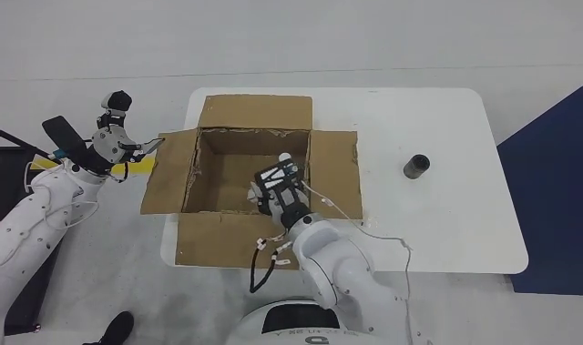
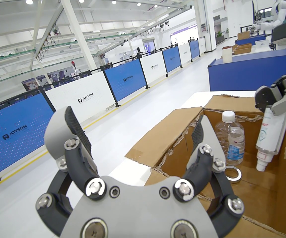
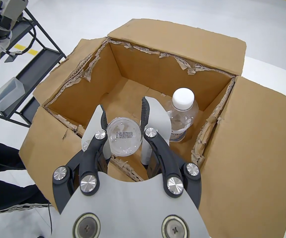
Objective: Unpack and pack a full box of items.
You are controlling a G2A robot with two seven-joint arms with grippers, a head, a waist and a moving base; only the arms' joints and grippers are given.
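An open cardboard box (image 1: 332, 172) stands on the white table (image 1: 437, 218). My right gripper (image 3: 123, 118) hangs inside it, shut on a white bottle (image 3: 124, 136) with a clear base. From the left wrist view that white bottle (image 2: 271, 134) hangs cap-down in the right gripper (image 2: 274, 102), above the box floor. A clear water bottle (image 3: 182, 115) with a white cap stands upright beside it, and a metal ring (image 2: 232, 174) lies on the box floor. My left gripper (image 2: 135, 125) is open and holds nothing, outside the box by its left flap (image 1: 168, 172).
A small black cylinder (image 1: 416, 166) stands on the table right of the box. A black rack with a clear bin (image 3: 8, 95) stands on the floor beyond the box's left side. Blue and white barriers (image 2: 123, 80) line the hall.
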